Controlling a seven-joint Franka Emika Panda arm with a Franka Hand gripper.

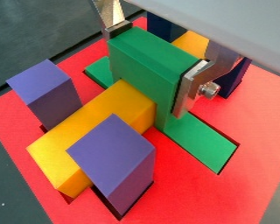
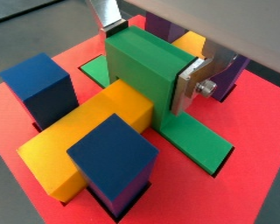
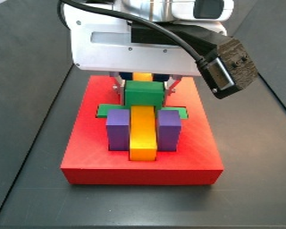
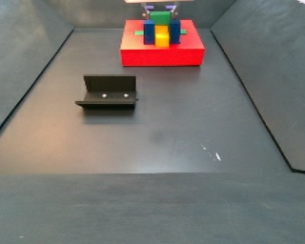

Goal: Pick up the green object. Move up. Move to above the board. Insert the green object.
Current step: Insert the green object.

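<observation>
Gripping the green object (image 1: pixel 149 74) by its raised middle, the pincer (image 1: pixel 154 57) holds it seated on the board (image 1: pixel 241 188) over the yellow bar (image 1: pixel 95 131).

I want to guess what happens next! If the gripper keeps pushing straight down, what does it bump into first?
Probably the red board. The gripper is shut on the green object, whose low parts already sit in the board's slot, beside the yellow bar.

dark grey tray floor (image 4: pixel 155 124) with low sloped walls (image 4: pixel 28 81) all round, evenly lit; the fixture (image 4: pixel 108 93) stands left of centre
</observation>
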